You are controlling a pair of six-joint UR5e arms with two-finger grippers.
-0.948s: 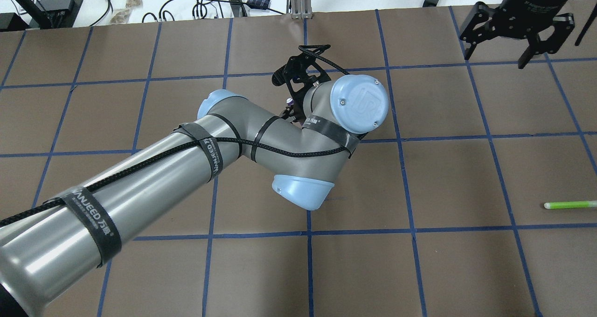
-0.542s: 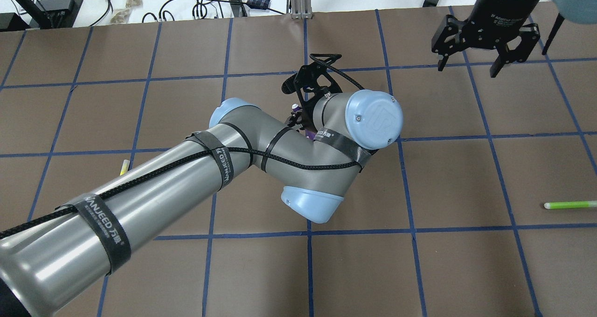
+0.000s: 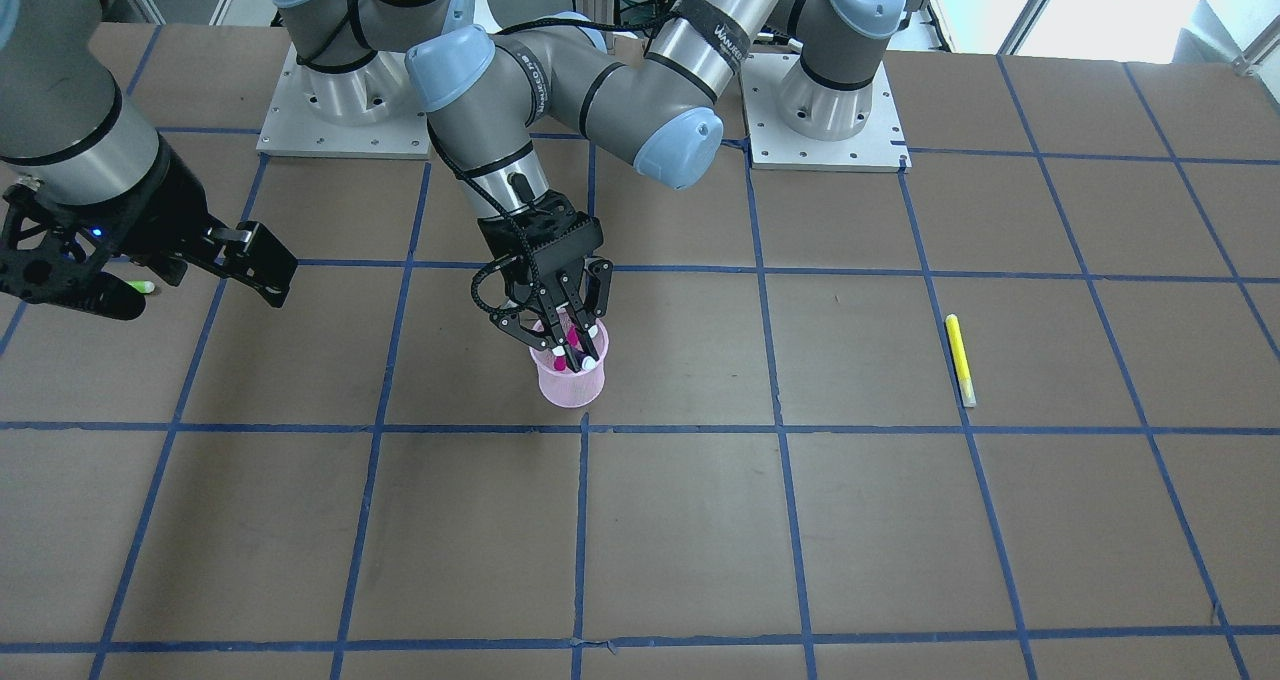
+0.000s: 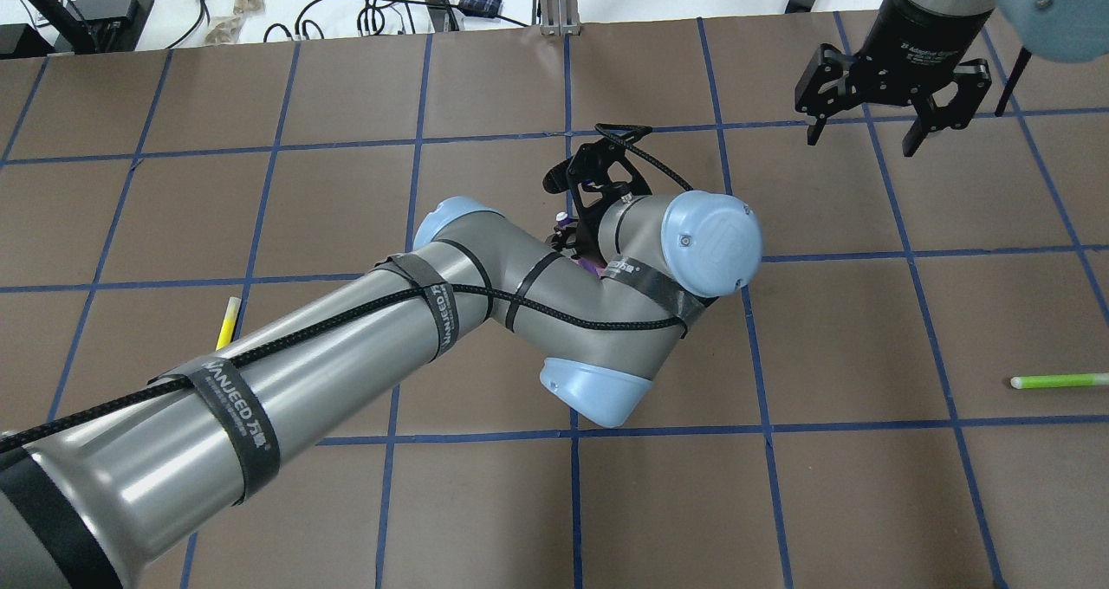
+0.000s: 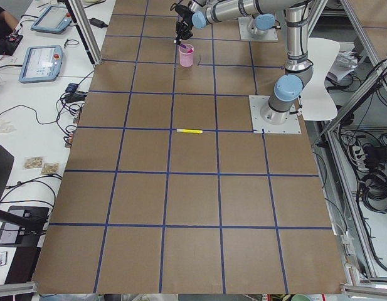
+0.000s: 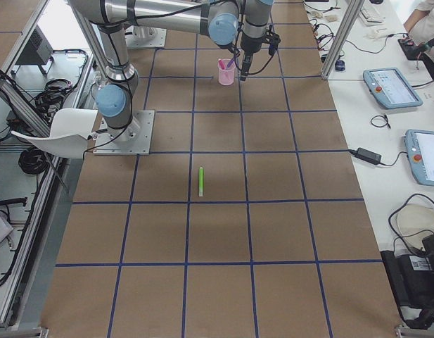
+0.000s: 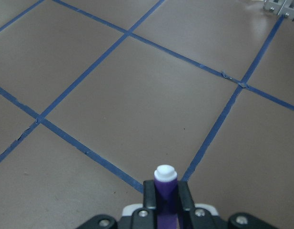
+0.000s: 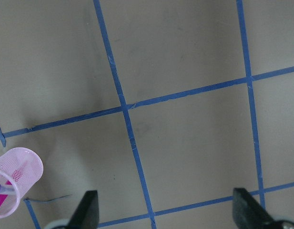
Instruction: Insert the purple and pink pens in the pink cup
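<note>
The left tool is pinching the purple pen in the mouth of the pink mesh cup, mid-tabletop, beside the pink pen. The right tool is hanging spread wide well off to the robot's right of the cup, pointing down. A slanted pen pushing the rim could be tipping the cup.

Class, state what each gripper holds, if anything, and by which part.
Left gripper clamps the purple, white-tipped pen just below that tip; right gripper holds nothing.

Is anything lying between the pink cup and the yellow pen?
No. The front-facing view shows only bare table and blue tape lines between cup and yellow pen.
</note>
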